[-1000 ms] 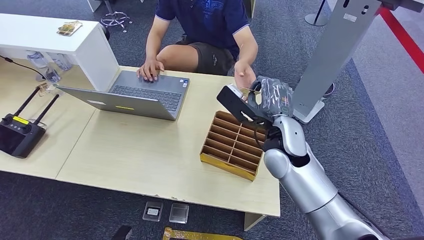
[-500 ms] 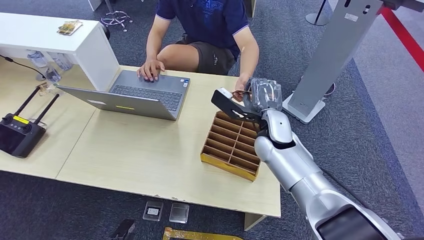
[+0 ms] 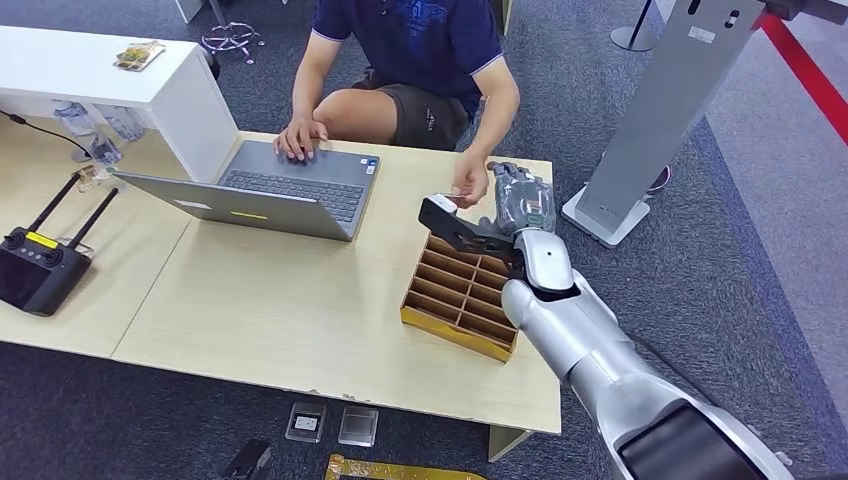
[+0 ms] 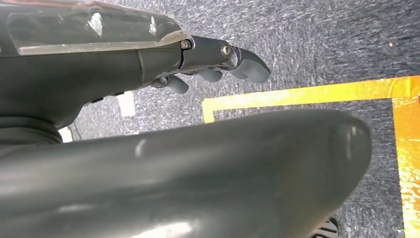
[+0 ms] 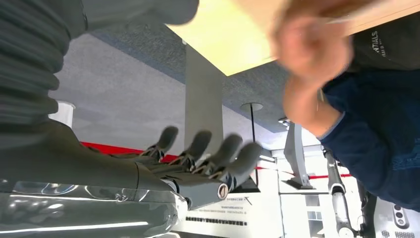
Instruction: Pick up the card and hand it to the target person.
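Note:
My right hand (image 3: 521, 201) hangs above the far end of the divided cardboard tray (image 3: 463, 291), with the black wrist unit jutting out beside it. In the right wrist view its fingers (image 5: 208, 153) are spread with nothing between them. The seated person's hand (image 3: 468, 184) is just beside my hand and seems to pinch a small pale card (image 3: 444, 201); that hand (image 5: 312, 44) is blurred in the right wrist view. My left hand (image 4: 213, 62) hangs over the carpet, its fingers loosely bent and holding nothing.
An open laptop (image 3: 270, 195) sits on the wooden table (image 3: 280, 310) under the person's other hand. A black remote controller (image 3: 40, 270) lies at the left. A grey stand (image 3: 660, 110) rises on the right. Yellow floor tape (image 4: 297, 94) runs below my left hand.
My right hand has come down and drifted left over the tray. The person's hand reached my fingers, then moved down and left beside the hand.

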